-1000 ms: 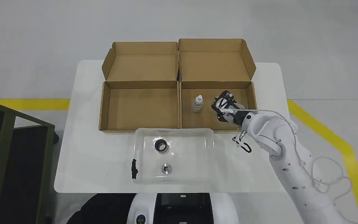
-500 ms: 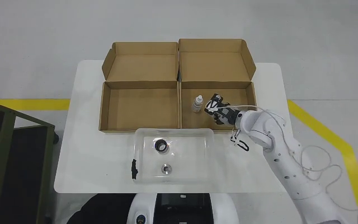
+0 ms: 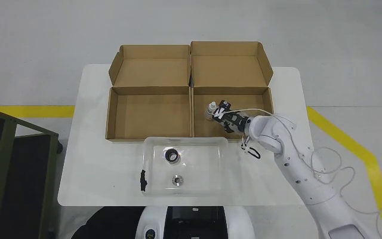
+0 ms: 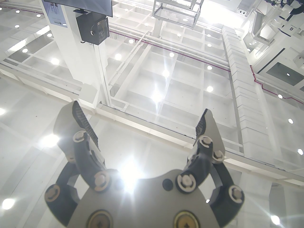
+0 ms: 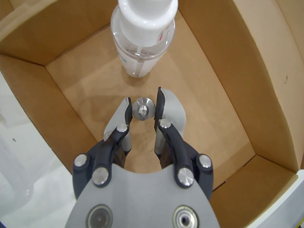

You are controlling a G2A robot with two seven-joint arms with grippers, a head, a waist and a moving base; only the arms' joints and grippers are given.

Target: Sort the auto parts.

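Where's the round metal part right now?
In the right wrist view, the round metal part is between the right gripper's opening fingers, inside the right cardboard box, just short of the clear bottle.

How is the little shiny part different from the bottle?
The bottle is clear with a white cap; the shiny part is metal and far smaller. The bottle stands free; the part is being let go by the right end effector. Both are in one cardboard box.

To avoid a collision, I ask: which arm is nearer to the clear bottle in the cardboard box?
Right. Its jaws, letting go of a metal part, are in the box close beside the bottle. The left jaws face the ceiling.
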